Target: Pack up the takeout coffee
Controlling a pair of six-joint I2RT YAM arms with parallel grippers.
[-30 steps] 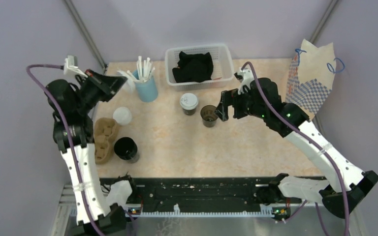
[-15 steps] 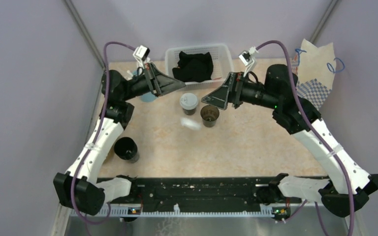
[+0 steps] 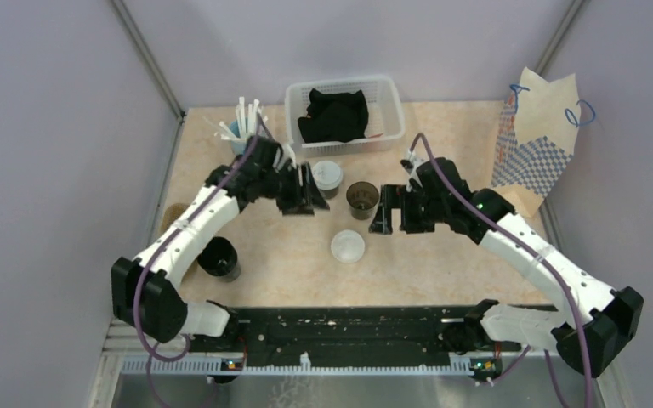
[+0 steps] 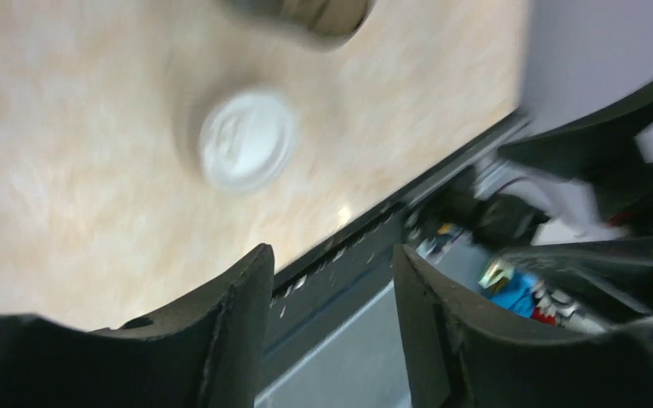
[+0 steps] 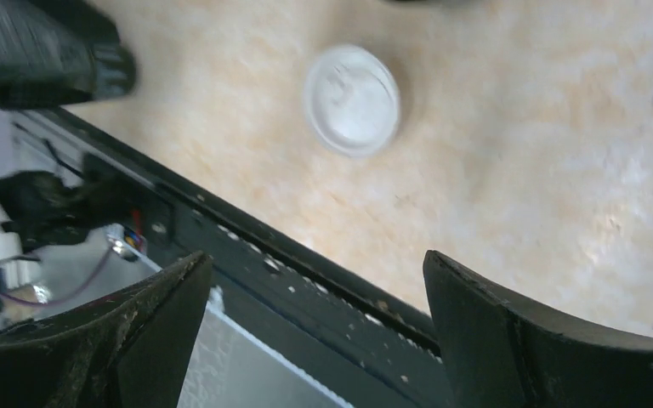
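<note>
A lidded cup (image 3: 326,177) and an uncovered cup (image 3: 362,197) are seen upright side by side just above the centre of the overhead frame, with a loose white lid (image 3: 348,246) lying flat on the table (image 3: 442,255) below them. The left gripper (image 3: 309,197) is held just left of the lidded cup, its fingers parted and empty. The right gripper (image 3: 383,212) is held just right of the uncovered cup, its fingers spread wide with nothing between them.

A capped cup (image 3: 326,178), dark-bodied with a white lid on, stands upright near the middle of the table (image 3: 442,255). Just to its right an open cup (image 3: 362,200) stands upright, dark inside. A loose white lid (image 3: 348,246) lies flat towards the near edge, apart from both. Only a sliver of the brown pulp carrier (image 3: 168,223) shows at the left edge.
</note>
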